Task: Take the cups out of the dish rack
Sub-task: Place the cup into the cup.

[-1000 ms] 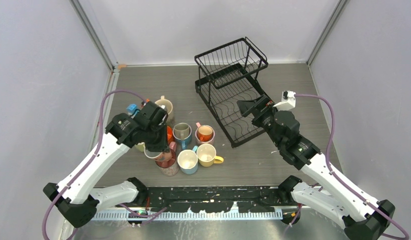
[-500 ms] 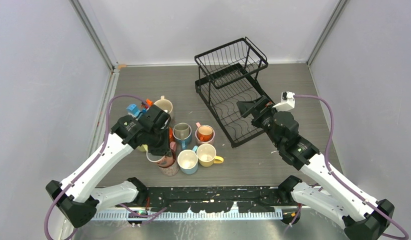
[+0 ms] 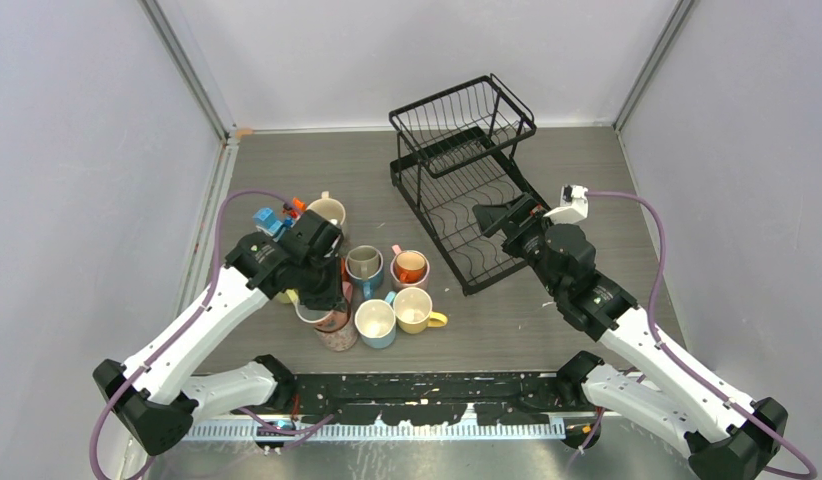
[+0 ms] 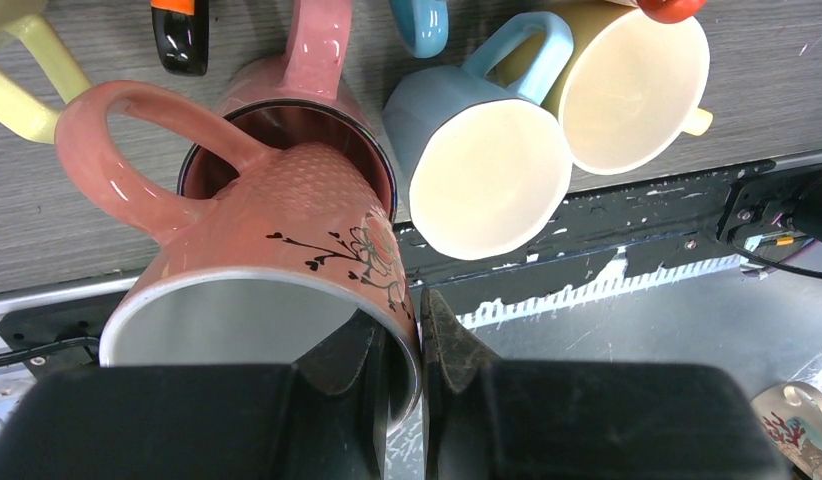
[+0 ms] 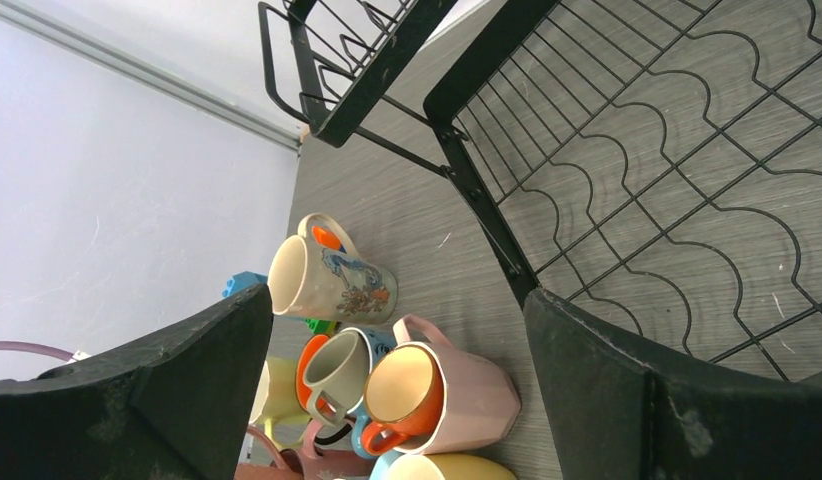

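Notably, a black flower drawing (image 4: 372, 250) marks the salmon mug (image 4: 237, 230).

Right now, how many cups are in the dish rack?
0. Both tiers of the dish rack show bare wire. The cups cluster on the table left of it, one salmon cup pinched by the left fingers.

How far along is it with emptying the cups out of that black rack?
The rack is already empty, it looks. Done: the dish rack shows no cups on either tier, and a cluster of mugs sits on the table beside it. In hand: the left gripper pinches a salmon mug by its rim, above that cluster. Left: setting it down. The right gripper hangs open over the rack's lower tray, empty.
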{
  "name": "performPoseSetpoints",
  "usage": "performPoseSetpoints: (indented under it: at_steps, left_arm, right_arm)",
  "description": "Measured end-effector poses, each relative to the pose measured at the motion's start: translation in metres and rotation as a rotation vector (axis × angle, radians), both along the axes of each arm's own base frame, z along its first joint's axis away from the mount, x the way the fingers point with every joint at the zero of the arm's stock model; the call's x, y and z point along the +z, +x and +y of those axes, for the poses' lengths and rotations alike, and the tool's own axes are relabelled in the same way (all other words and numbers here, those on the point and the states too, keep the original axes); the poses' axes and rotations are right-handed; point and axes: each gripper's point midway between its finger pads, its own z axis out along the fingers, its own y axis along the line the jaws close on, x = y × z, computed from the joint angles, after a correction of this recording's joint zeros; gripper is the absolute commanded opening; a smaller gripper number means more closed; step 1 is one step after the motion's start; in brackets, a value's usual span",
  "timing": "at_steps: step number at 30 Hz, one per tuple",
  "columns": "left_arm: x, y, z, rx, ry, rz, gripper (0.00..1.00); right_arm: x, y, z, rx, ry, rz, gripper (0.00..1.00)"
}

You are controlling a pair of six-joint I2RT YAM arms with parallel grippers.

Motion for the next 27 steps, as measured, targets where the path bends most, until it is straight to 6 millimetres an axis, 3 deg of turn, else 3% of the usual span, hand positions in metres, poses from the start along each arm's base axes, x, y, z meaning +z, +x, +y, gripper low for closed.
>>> performPoseSetpoints:
  at_steps: [27]
  left_arm:
    - [-0.013,-0.012,-0.003,-0.005,-0.034,0.043,0.37]
  right_arm:
    - [-0.001,-0.001,0.004,0.018,0.018,0.004,1.00]
